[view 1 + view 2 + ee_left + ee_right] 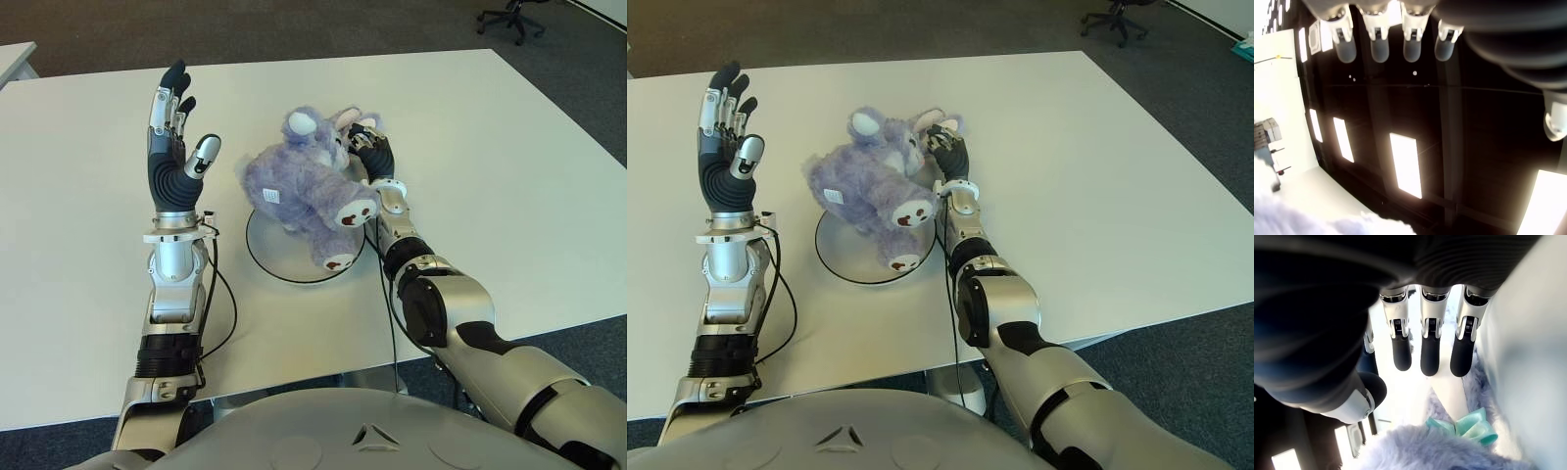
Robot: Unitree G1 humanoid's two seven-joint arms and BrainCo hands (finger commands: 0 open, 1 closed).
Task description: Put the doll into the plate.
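A purple plush doll (304,186) lies across the white, dark-rimmed plate (257,250) at the table's middle, its feet hanging over the plate's near right rim. My right hand (370,152) is against the doll's head on the right side. In the right wrist view its fingers (1430,352) are half curled and hold nothing, with the doll's fur (1440,455) and a teal bow (1469,426) just beneath them. My left hand (176,137) stands raised and upright to the left of the doll, fingers (1378,46) spread, apart from it.
The white table (509,176) spreads wide to the right and behind the plate. An office chair (514,18) stands on the dark floor at the far right. Another table's corner (15,59) shows at the far left.
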